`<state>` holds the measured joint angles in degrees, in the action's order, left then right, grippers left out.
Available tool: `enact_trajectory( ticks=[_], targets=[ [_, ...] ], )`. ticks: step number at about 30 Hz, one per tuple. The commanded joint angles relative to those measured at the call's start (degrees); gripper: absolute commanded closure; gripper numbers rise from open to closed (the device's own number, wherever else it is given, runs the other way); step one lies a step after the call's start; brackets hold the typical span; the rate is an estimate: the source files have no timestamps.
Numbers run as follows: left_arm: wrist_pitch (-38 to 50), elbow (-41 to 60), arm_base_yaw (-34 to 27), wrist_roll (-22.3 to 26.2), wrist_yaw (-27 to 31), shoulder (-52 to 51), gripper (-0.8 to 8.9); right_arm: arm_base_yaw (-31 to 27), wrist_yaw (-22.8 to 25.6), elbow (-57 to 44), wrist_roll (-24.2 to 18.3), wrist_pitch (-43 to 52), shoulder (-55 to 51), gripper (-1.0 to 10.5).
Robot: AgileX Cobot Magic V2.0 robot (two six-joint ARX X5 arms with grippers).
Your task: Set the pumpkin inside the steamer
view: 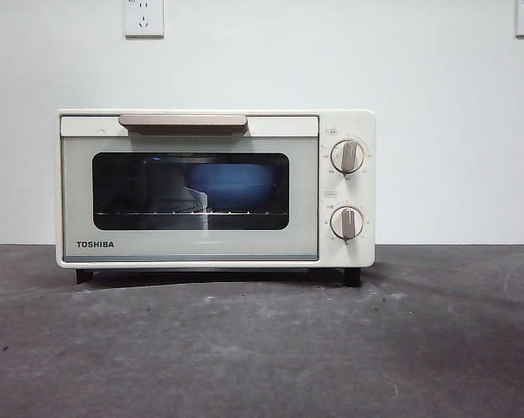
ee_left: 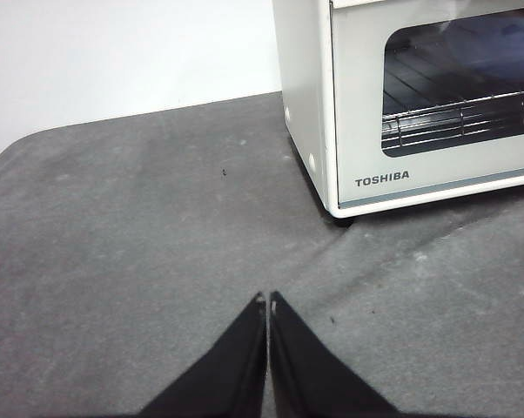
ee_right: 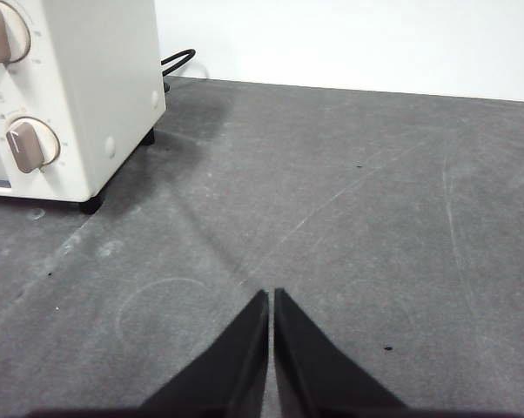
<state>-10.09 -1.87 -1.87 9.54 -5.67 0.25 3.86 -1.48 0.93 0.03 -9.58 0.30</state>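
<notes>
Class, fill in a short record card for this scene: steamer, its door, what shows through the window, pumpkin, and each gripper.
steamer: cream-white, on the dark table
door: closed
window: something blue shows through the glass above the wire rack; what it is cannot be told
pumpkin: not visible
left gripper: shut, empty, above the table
right gripper: shut, empty, above the table

Lab-like test bench: bare white wall (view: 445,131), grey mat (view: 262,348), sockets (view: 144,17).

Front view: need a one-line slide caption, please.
Closed cream TOSHIBA steamer on the grey table, a blue shape visible behind its window; no pumpkin or arms in view.
</notes>
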Motion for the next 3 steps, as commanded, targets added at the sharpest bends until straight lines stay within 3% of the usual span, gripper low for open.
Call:
enact_trajectory(
  ticks=[1, 3],
  targets=[
    [-0.4, 1.2, 0.0, 0.1, 0.2, -0.1, 7.95, 0.1, 0.0, -0.3, 0.6, 0.6, -0.1, 9.4],
    [-0.4, 1.2, 0.0, 0.1, 0.2, -0.1, 7.95, 0.1, 0.0, -0.3, 0.6, 0.6, -0.1, 9.4]
  ],
)
